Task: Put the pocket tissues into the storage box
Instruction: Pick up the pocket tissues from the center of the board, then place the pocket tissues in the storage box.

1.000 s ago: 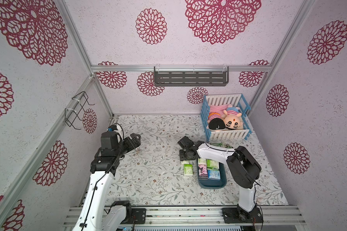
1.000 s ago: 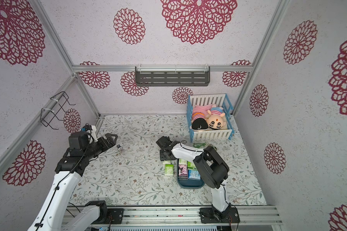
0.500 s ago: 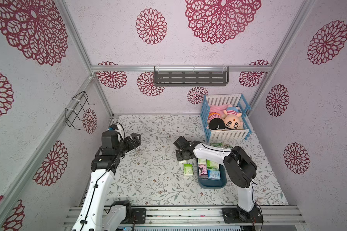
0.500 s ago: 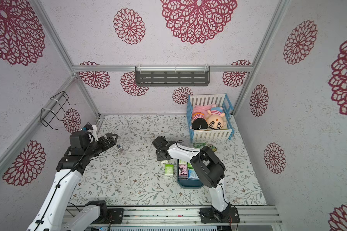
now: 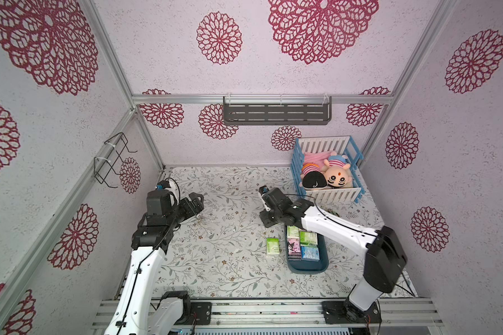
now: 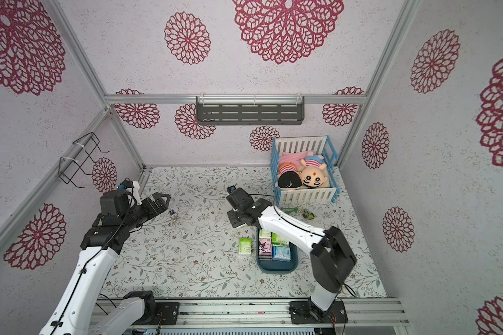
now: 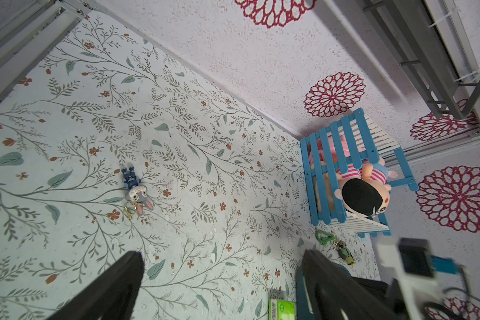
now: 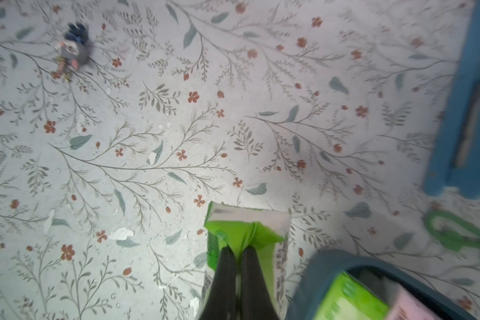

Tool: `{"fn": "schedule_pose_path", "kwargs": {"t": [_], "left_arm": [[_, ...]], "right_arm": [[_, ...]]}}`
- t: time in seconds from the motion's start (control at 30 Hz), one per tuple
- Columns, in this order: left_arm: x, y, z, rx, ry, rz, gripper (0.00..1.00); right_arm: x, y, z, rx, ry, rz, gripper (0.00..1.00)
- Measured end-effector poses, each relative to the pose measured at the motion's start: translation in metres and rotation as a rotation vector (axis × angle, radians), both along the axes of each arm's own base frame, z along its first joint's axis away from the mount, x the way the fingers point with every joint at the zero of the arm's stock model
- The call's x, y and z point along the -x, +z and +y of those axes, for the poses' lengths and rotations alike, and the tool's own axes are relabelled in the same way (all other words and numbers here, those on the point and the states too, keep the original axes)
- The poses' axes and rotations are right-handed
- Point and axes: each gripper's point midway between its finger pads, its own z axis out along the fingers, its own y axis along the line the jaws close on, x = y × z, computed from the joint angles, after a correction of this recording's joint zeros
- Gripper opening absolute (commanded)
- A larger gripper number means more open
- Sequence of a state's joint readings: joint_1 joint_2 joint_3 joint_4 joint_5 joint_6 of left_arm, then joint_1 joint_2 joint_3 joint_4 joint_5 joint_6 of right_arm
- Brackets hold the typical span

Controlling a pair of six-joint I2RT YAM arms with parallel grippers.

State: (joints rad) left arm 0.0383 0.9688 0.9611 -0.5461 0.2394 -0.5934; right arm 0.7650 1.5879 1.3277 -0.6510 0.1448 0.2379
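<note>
**Q:** Where is the right gripper (image 8: pixel 238 248), and what are its fingers doing?

**A:** The right wrist view shows its two dark fingers (image 8: pixel 223 271) squeezed together on the crumpled top of a green-and-white pack (image 8: pixel 244 228) of pocket tissues. The pack is over the flower-printed table (image 8: pixel 150 124), just beside a rounded corner of the storage box (image 8: pixel 320 267). The pack is raised off the table. In both top views the gripper's black body hides this pack.

**Q:** Where is the storage box, and what is in it?

**A:** In a top view the dark teal storage box (image 5: pixel 305 268) lies on the table under the right arm's white forearm. Its long side points away from the rail. Several tissue packs lie flat inside it. There are green packs (image 5: pixel 308 238) toward the far end, a pink pack (image 5: pixel 293 247) with a black cartoon figure, and a light blue pack (image 5: pixel 310 253) beside the pink one.

**Q:** Are any tissues outside the box?

**A:** Yes. A loose green pack (image 5: pixel 272 246) lies flat on the table, just beside the box on the side toward the left arm.

**Q:** And the left gripper?

**A:** The left gripper (image 5: pixel 196 200) hangs above the table, well apart from the box. In the left wrist view its fingers (image 7: pixel 117 285) are spread wide with nothing between them. A small keychain figure (image 7: pixel 135 191) lies on the table near it.
</note>
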Motion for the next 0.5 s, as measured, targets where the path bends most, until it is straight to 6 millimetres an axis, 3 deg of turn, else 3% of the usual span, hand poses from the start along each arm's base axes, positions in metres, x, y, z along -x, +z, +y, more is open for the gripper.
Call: {"fn": "schedule_pose_path", "kwargs": {"t": [0.1, 0.2, 0.33, 0.43, 0.5], "left_arm": [[-0.001, 0.006, 0.0, 0.001, -0.002, -0.015, 0.97], [-0.002, 0.011, -0.001, 0.004, -0.008, -0.026, 0.97], [-0.008, 0.014, -0.003, 0.009, -0.016, -0.027, 0.97], [-0.011, 0.012, -0.005, 0.02, -0.025, -0.017, 0.97], [-0.013, 0.01, -0.007, 0.028, -0.032, -0.014, 0.97]], "right_arm": [[0.016, 0.031, -0.046, -0.045, -0.079, -0.047, 0.0], [0.036, 0.033, -0.087, -0.065, -0.189, -0.035, 0.0], [0.068, -0.009, -0.127, -0.04, -0.347, 0.104, 0.0], [0.09, -0.045, -0.146, -0.027, -0.487, 0.221, 0.0], [0.099, -0.059, -0.152, -0.051, -0.576, 0.267, 0.0]]}}
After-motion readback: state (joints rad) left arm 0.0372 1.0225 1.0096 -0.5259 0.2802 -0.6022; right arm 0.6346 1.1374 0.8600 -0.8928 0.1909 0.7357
